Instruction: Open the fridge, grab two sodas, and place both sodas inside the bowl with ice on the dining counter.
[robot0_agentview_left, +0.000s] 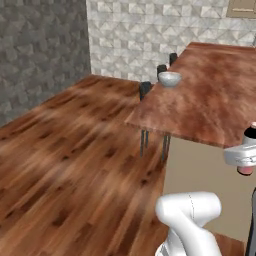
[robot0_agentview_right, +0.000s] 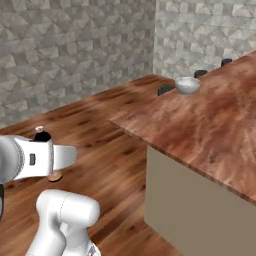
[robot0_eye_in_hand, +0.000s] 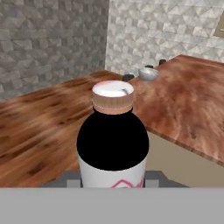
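Note:
My gripper (robot0_eye_in_hand: 113, 181) is shut on a soda (robot0_eye_in_hand: 113, 140), a dark bottle with a white label and a pale cap, held upright. From the base views the hand (robot0_agentview_left: 244, 156) (robot0_agentview_right: 47, 156) covers the soda's middle, with its dark neck (robot0_agentview_left: 249, 133) (robot0_agentview_right: 42, 135) above. The whitish-grey bowl with ice (robot0_agentview_left: 170, 78) (robot0_agentview_right: 187, 85) (robot0_eye_in_hand: 148, 73) sits near the far left edge of the dining counter (robot0_agentview_left: 210, 105) (robot0_agentview_right: 215, 125) (robot0_eye_in_hand: 188, 100), well ahead of the gripper. The fridge is out of view.
Dark stools (robot0_agentview_left: 145, 89) (robot0_agentview_right: 166, 90) stand along the counter's left side on thin legs. The counter's near corner and beige base (robot0_agentview_left: 200, 170) (robot0_agentview_right: 190, 210) lie between the arm and the bowl. Wood floor (robot0_agentview_left: 65, 160) runs left to stone-tiled walls (robot0_agentview_left: 45, 50).

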